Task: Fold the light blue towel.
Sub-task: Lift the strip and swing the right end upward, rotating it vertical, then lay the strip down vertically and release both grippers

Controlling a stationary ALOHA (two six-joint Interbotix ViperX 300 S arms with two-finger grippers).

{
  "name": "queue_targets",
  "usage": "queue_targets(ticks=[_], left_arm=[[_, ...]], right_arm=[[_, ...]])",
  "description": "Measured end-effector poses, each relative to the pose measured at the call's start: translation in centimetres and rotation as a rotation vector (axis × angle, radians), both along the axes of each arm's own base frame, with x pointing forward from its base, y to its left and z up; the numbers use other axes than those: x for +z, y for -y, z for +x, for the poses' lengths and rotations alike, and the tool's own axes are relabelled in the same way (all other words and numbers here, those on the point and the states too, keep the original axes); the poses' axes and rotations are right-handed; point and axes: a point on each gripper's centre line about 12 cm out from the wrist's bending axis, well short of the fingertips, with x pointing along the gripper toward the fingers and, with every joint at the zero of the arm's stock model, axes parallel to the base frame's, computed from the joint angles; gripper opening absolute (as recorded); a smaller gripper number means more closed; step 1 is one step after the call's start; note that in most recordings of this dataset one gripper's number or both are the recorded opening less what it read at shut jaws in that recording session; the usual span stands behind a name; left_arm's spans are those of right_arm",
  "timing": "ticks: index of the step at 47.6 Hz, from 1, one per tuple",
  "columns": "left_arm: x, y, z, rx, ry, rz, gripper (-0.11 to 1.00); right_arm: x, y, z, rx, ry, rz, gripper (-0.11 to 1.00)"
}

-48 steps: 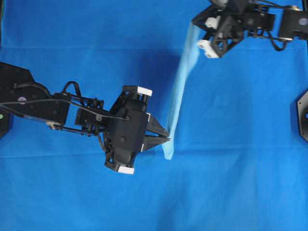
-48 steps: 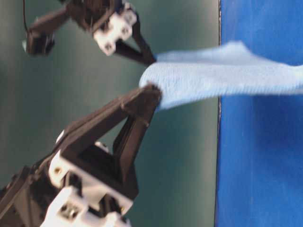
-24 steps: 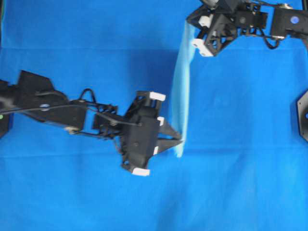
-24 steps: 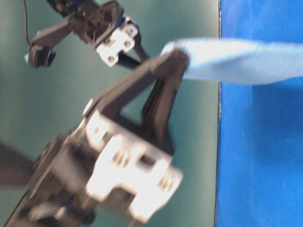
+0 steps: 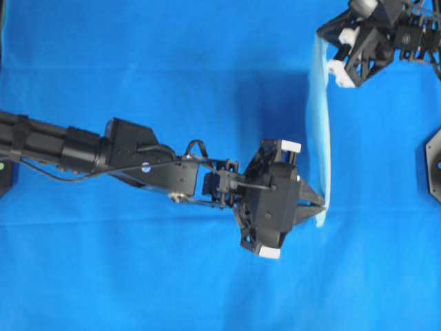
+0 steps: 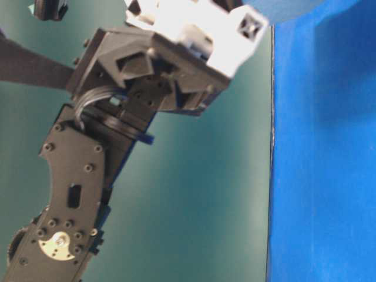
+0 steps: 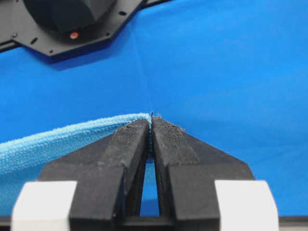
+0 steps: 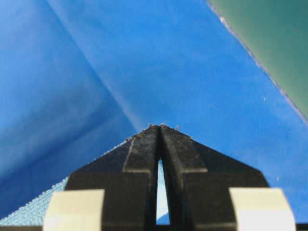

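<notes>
The light blue towel point(image 5: 318, 124) hangs off the table as a narrow stretched strip between my two grippers. My left gripper point(image 5: 321, 205) is shut on its near corner; in the left wrist view the black fingertips point(image 7: 166, 134) meet on the hem of the towel point(image 7: 48, 144), which runs off to the left. My right gripper point(image 5: 321, 36), at the far top right, is shut on the other corner. In the right wrist view, towel point(image 8: 33, 211) shows at the lower left and in the slit behind that gripper's point(image 8: 159, 127) closed tips.
A deep royal-blue sheet point(image 5: 138, 276) covers the whole table. A black octagonal base plate point(image 5: 434, 165) sits at the right edge, ahead of the left gripper point(image 7: 151, 121). In the table-level view the left arm point(image 6: 88, 176) fills the foreground before a green wall.
Both grippers have carried the stretched towel to the right. The left arm has reached far across the middle, and the right gripper has drawn back toward the top right corner.
</notes>
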Motion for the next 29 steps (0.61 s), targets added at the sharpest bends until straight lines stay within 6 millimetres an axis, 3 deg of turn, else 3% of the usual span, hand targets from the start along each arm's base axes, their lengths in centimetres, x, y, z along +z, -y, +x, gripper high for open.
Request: queue_targets(ticks=[5, 11, 29], left_arm=[[-0.3, 0.0, -0.2, 0.008, -0.010, -0.015, 0.04], [-2.3, -0.2, -1.4, 0.022, -0.069, -0.035, 0.04], [-5.7, -1.2, -8.5, 0.070, -0.174, -0.104, 0.04]], right_arm=[[-0.7, 0.2, 0.3, 0.001, -0.021, 0.007, 0.02], [-2.3, 0.5, 1.4, 0.017, -0.044, 0.030, 0.02], [-6.0, 2.3, 8.0, 0.108, -0.015, 0.072, 0.02]])
